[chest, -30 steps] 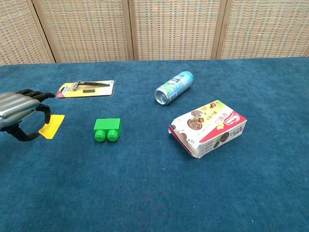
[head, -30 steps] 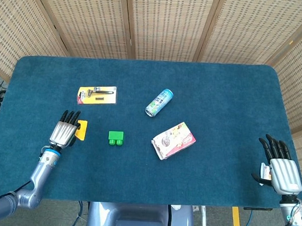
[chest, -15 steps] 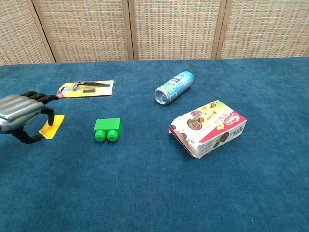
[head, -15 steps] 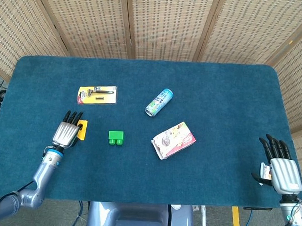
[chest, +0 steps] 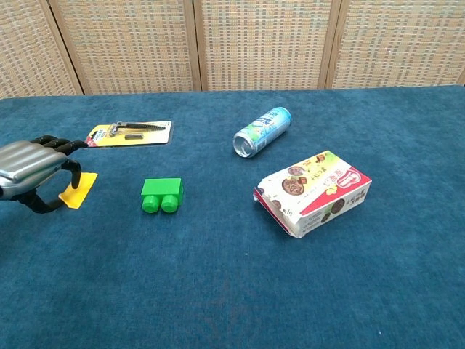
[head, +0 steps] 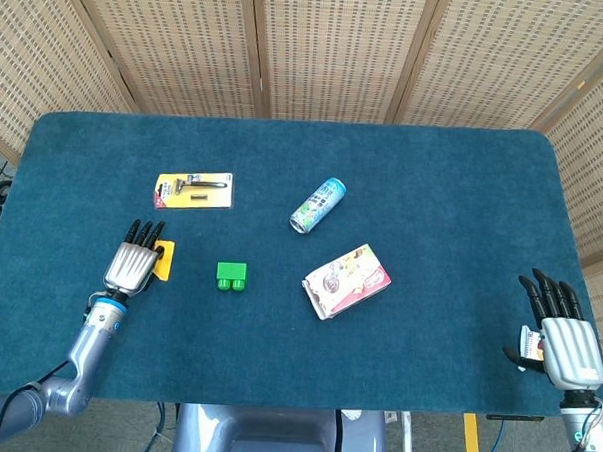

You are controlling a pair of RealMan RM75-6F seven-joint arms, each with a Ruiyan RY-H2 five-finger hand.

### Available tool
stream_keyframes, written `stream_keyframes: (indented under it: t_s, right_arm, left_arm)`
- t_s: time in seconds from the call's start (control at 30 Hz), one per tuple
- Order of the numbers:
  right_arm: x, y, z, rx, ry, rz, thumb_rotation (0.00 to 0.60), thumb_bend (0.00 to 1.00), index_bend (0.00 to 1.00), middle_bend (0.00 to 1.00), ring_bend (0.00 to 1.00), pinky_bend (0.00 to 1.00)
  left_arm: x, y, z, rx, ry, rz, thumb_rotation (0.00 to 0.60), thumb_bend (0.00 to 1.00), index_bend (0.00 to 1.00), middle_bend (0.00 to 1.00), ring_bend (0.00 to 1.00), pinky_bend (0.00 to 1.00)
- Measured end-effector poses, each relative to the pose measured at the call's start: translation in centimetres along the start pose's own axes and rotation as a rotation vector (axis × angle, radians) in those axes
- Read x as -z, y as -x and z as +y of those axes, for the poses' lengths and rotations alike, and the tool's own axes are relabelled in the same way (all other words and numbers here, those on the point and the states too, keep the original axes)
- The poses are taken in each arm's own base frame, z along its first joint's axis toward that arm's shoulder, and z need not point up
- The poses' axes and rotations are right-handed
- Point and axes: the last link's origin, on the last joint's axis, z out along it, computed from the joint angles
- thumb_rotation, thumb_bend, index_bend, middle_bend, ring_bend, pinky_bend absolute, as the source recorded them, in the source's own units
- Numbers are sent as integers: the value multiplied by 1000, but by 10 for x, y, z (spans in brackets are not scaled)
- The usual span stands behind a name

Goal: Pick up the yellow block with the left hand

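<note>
The yellow block [head: 163,261] [chest: 78,188] lies flat on the blue table, left of the middle. My left hand [head: 132,266] [chest: 30,171] hovers just to its left, fingers apart and curved over the block's left edge, holding nothing. Part of the block is hidden behind the fingers in the head view. My right hand [head: 559,334] hovers over the table's near right corner, fingers spread and empty; the chest view does not show it.
A green brick [head: 231,276] [chest: 162,195] sits right of the yellow block. A razor on a yellow card [head: 193,190] [chest: 130,133] lies behind. A drink can [head: 317,205] [chest: 262,131] and a snack box [head: 346,280] [chest: 314,192] lie mid-table.
The left hand has shifted slightly to the right and then settled beside the yellow block. The block and the right hand have not moved.
</note>
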Motion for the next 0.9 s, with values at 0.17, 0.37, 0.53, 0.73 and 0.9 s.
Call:
stream_keyframes:
  t_s: [0.17, 0.37, 0.53, 0.73, 0.9]
  right_arm:
    - [0, 0, 0, 0, 1, -2, 600, 49, 0, 0, 0, 0]
    - [0, 0, 0, -1, 0, -1, 600, 48, 0, 0, 0, 0]
    - [0, 0, 1, -4, 2, 1, 600, 48, 0, 0, 0, 0]
    - [0, 0, 1, -5, 2, 0, 600, 46, 0, 0, 0, 0]
    - [0, 0, 1, -6, 3, 0, 600, 50, 0, 0, 0, 0]
  left_arm:
    - [0, 1, 0, 3, 2, 1, 600, 385, 468, 0, 0, 0]
    - [-1, 1, 1, 5, 4, 4, 600, 406, 523, 0, 0, 0]
    - [-1, 1, 1, 4, 3, 7, 600, 430, 536, 0, 0, 0]
    - [-2, 2, -1, 0, -3, 6, 600, 449, 545, 0, 0, 0]
    - [-2, 3, -2, 1, -8, 2, 600, 468, 555, 0, 0, 0]
